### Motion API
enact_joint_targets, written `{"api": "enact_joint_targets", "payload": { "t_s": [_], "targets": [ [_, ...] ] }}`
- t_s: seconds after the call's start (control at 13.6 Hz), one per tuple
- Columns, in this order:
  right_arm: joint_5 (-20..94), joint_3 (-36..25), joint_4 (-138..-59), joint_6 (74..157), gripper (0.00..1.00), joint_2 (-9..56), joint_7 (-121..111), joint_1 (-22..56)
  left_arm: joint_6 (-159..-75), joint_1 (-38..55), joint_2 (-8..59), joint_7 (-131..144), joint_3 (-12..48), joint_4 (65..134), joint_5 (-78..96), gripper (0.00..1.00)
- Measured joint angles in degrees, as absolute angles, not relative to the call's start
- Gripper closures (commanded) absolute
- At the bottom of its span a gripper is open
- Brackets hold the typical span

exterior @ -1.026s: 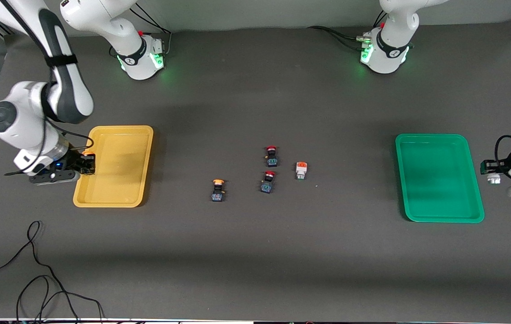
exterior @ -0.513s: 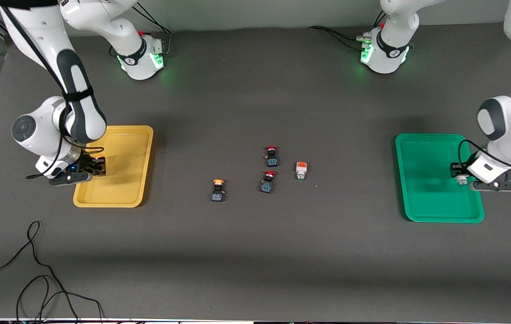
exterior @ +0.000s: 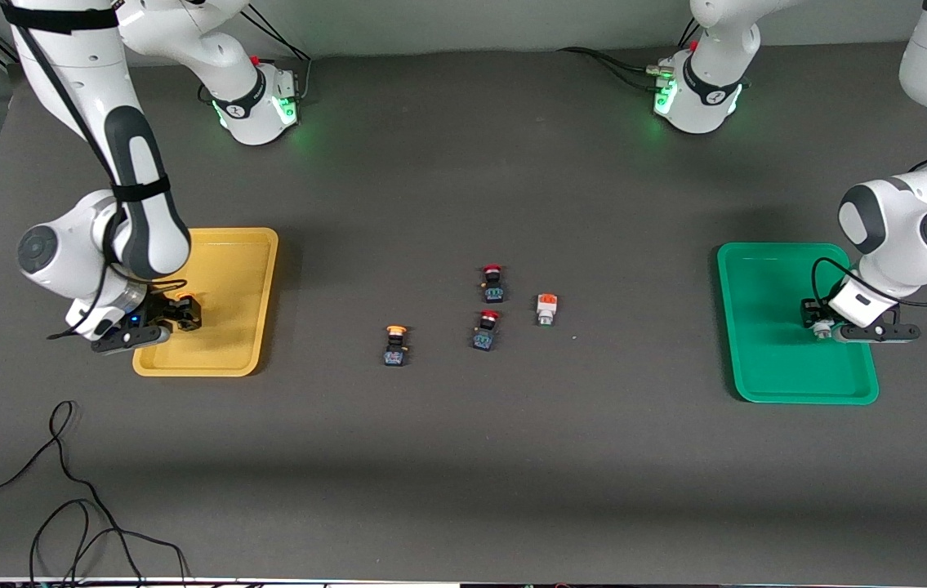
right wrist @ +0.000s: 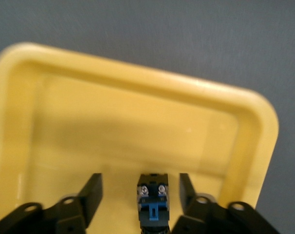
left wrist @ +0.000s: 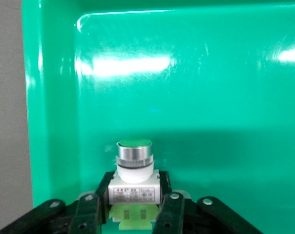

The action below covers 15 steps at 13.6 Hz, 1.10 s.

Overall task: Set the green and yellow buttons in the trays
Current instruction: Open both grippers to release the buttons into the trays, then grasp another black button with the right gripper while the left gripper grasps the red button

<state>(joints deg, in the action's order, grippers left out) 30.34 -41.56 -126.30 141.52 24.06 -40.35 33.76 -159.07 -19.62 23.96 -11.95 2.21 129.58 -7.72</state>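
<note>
**Both arms at the trays: one button gripped, one sitting loose between open fingers**

- Left gripper (exterior: pixel 818 325) is over the green tray (exterior: pixel 765 376), at 3 o'clock in the front view. Its jaws are clamped on the body of the green-capped white button (left wrist: pixel 134 165), cap pointing away from the wrist. I can't tell whether the button touches the tray floor.
- Right gripper (exterior: pixel 173 314) is over the yellow tray (exterior: pixel 226 245), at 9 o'clock. Its jaws are spread with a gap on each side of the tray-side yellow-capped button (right wrist: pixel 152 200), so it isn't gripped. The button is inside the rim and looks set down.

Risks:
- If the left gripper lets go above the floor, the round cap could make the button roll or hop toward the rim.
- If the right gripper lifts off-axis, a finger (right wrist: pixel 91 192) could clip the button and drag it.
- The next picks are tight. The orange-topped white button (exterior: pixel 545 309) sits at 3 o'clock of the centre cluster, just beside the two red-capped buttons (exterior: pixel 492 282) and (exterior: pixel 486 330). Wide fingers could knock a red one or grab it by mistake.
- The loose yellow-capped button (exterior: pixel 395 345), at 7 o'clock of the cluster, has more room.

Count: 2 trays and 6 buttons (2 yellow-capped, 2 white-bodied, 2 red-capped), with 4 on the table.
</note>
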Motion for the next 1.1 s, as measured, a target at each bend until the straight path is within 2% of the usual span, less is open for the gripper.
{"api": "enact_joint_targets", "payload": {
  "t_s": [0.15,0.29,0.51,0.66,0.81,0.95,1.1],
  "targets": [
    [26.5,-42.6,-121.4,136.1,0.0,23.9,-38.2,33.7,-159.0,-19.6,23.7,-12.0,2.4,129.4,-7.8,0.0],
    [20.6,-42.7,-114.6,127.6,0.0,23.7,-31.0,34.2,-154.5,-19.6,21.3,-11.9,2.8,128.6,-7.8,0.0],
    [17.9,-42.4,-104.8,117.9,0.0,23.8,-19.1,39.1,-136.3,-18.1,12.9,-11.5,3.9,124.3,-7.7,0.01],
    [17.8,-41.9,-101.4,117.0,0.0,25.4,-9.5,44.7,-121.5,-14.8,8.0,-8.6,4.3,118.5,-7.5,0.01],
    [17.9,-40.3,-99.3,117.0,0.0,28.0,-0.1,49.6,-111.5,-10.2,6.3,-3.4,4.5,112.3,-7.4,0.01],
    [18.0,-35.7,-97.2,117.0,0.0,30.6,9.1,51.8,-107.7,-5.2,6.4,3.4,4.7,109.4,-6.2,0.01],
    [18.1,-30.1,-94.7,117.2,0.0,32.7,18.5,52.1,-107.5,-0.1,7.2,11.8,4.8,109.1,-4.0,0.01]
  ]
}}
